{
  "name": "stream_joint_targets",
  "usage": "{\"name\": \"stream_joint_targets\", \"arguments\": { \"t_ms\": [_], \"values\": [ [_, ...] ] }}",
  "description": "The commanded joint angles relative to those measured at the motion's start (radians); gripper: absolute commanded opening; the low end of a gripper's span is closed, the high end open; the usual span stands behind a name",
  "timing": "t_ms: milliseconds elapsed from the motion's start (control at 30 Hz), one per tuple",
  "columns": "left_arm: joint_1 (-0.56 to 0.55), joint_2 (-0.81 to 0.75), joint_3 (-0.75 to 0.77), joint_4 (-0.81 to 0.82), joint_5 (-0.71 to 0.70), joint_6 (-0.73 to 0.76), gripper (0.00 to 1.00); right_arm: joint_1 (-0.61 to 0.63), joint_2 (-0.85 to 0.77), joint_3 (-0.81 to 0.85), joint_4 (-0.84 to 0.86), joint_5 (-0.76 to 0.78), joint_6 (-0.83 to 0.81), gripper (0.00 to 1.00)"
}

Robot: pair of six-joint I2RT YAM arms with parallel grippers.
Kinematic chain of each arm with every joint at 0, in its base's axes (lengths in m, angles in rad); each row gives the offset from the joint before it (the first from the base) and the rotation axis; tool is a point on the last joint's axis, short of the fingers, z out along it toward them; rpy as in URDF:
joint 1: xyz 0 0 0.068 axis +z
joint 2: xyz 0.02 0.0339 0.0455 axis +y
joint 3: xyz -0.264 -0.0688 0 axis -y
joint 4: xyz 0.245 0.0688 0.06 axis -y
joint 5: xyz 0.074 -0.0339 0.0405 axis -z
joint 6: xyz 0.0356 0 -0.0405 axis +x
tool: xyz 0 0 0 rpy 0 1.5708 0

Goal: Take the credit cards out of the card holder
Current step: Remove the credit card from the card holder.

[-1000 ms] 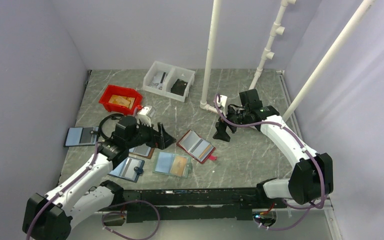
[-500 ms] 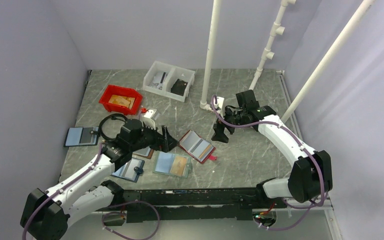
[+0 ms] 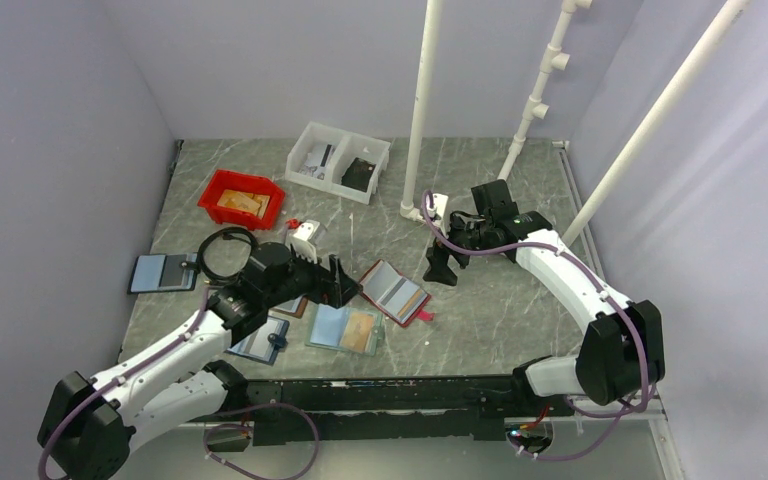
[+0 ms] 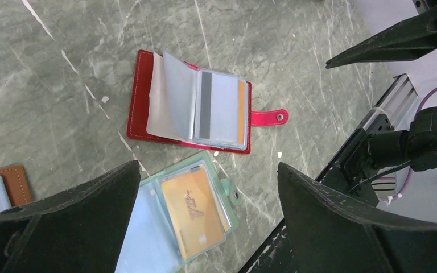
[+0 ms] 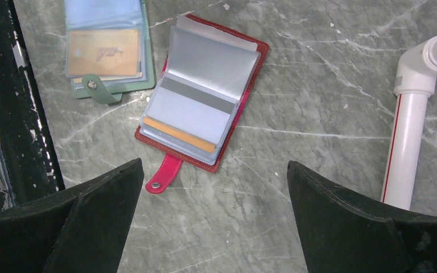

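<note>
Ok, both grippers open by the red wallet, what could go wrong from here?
1. The credit cards sit in clear sleeves of the red folding card holder; only an edge of the tan-orange card shows, so a pinch may catch a sleeve and lift the whole holder.
2. The light teal holder with an orange card lies close beside it; the left gripper could snag it.

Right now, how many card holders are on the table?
5: red holder mid-table, teal holder nearer, brown holder, blue holder by the left arm, dark holder far left. Bins may hide more.
</note>
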Motion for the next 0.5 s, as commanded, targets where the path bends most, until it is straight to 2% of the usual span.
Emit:
{"name": "stream_joint_targets", "arguments": {
  "t_ms": [0, 467],
  "values": [
    [-0.019, 0.001, 0.001, 0.062, -0.040, 0.041, 0.95, 0.002, 0.007, 0.008, 0.022, -0.006, 0.009, 1.00],
    [-0.057, 0.144, 0.043, 0.062, -0.099, -0.045, 0.92, 0.002, 0.036, 0.008, 0.019, -0.012, 0.018, 1.00]
  ]
}}
